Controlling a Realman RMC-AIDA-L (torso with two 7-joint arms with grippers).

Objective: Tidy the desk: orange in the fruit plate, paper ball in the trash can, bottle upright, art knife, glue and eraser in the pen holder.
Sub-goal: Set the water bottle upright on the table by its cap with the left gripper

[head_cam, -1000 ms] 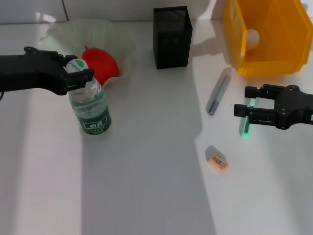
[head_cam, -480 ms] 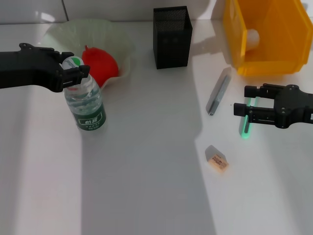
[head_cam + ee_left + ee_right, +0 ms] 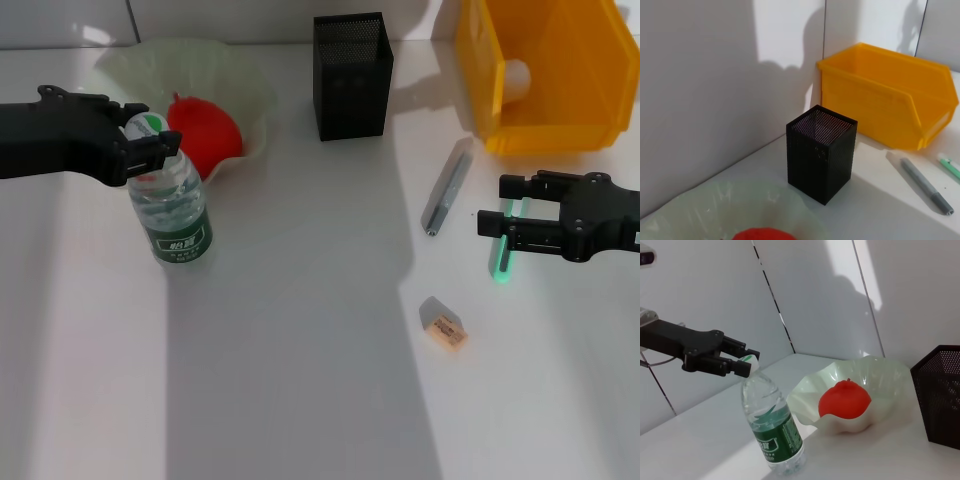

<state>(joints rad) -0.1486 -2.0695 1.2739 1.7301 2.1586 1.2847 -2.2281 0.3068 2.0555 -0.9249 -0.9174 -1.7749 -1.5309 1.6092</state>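
Now standing nearly upright beside the plate (image 3: pixel 250 95), no longer leaning: bottle (image 3: pixel 172 215), cap pinched by left gripper (image 3: pixel 148 146). Nearing release. Hovering spread over the glue (image 3: pixel 497 262): right gripper (image 3: pixel 500 205). Knife (image 3: pixel 446 187), eraser (image 3: pixel 444 327) still lying out.

Bright, hard side light; sharp-edged shadow band across desk (image 3: pixel 300 400); glare on sunlit patches; focus crisp throughout.
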